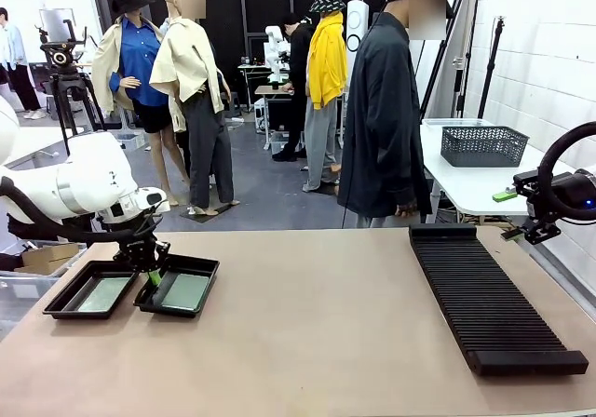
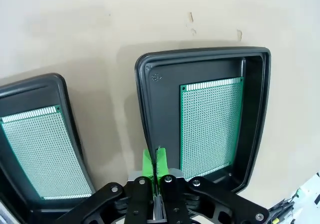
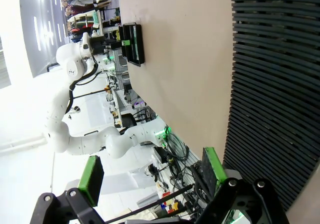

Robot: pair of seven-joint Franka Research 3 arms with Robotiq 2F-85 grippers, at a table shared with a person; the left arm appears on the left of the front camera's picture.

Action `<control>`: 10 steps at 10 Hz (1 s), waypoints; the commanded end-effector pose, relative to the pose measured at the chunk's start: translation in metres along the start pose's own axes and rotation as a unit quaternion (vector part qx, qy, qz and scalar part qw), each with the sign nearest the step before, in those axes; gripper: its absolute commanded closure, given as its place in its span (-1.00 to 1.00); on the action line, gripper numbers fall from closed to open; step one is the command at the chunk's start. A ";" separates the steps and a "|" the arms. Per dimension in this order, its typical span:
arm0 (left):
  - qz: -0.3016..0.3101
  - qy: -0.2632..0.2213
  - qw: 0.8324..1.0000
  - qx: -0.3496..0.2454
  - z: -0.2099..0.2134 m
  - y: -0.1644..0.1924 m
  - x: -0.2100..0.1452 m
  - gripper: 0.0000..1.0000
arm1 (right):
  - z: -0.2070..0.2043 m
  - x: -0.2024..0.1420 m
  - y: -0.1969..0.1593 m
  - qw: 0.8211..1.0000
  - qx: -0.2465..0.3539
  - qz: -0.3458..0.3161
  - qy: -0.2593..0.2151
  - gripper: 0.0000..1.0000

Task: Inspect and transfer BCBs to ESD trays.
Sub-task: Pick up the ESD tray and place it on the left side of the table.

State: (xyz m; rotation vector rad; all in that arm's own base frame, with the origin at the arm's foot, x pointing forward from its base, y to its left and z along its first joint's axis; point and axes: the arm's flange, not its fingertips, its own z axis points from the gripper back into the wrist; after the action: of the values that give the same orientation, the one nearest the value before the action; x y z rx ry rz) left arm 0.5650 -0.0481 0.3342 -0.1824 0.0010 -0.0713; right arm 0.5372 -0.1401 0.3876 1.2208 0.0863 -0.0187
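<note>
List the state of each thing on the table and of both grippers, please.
left gripper: shut, holding the right ESD tray by its left rim.
right gripper: open, holding nothing.
right ESD tray: holds one BCB lying flat.
left ESD tray: holds one BCB lying flat.
slotted rack: no boards in it.

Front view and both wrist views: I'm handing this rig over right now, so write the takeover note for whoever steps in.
Left hand: shut, gripping the left rim of the right one of the two shallow black plastic ESD trays.
Right hand: open, empty, off the table's right edge beside the long black ribbed rack.
Each tray holds one flat green circuit board: left tray's board, right tray's board.
Done: two boards trayed.
Left: the rack's slots look empty; confirm before stopping.
</note>
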 end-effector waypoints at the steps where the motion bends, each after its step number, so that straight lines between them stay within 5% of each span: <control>1: -0.017 0.011 1.000 0.006 0.003 0.003 -0.006 1.00 | -0.003 -0.002 0.002 1.000 -0.006 -0.005 -0.005 -1.00; 3: -0.012 0.015 1.000 0.002 0.004 0.003 -0.006 0.90 | -0.003 -0.002 0.002 1.000 -0.006 -0.005 -0.005 -1.00; 8: 0.008 0.000 1.000 -0.015 0.023 -0.004 -0.008 -0.94 | -0.003 -0.002 0.002 1.000 -0.006 -0.005 -0.005 -1.00; 10: 0.014 -0.003 1.000 -0.020 0.030 -0.004 -0.010 -1.00 | -0.003 -0.002 0.002 1.000 -0.006 -0.005 -0.005 -1.00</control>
State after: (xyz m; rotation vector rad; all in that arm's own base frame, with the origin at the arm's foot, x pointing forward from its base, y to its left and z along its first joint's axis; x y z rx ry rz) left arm 0.5598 -0.0494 0.3619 -0.2041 -0.0076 -0.0639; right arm 0.5372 -0.1401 0.3876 1.2208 0.0863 -0.0187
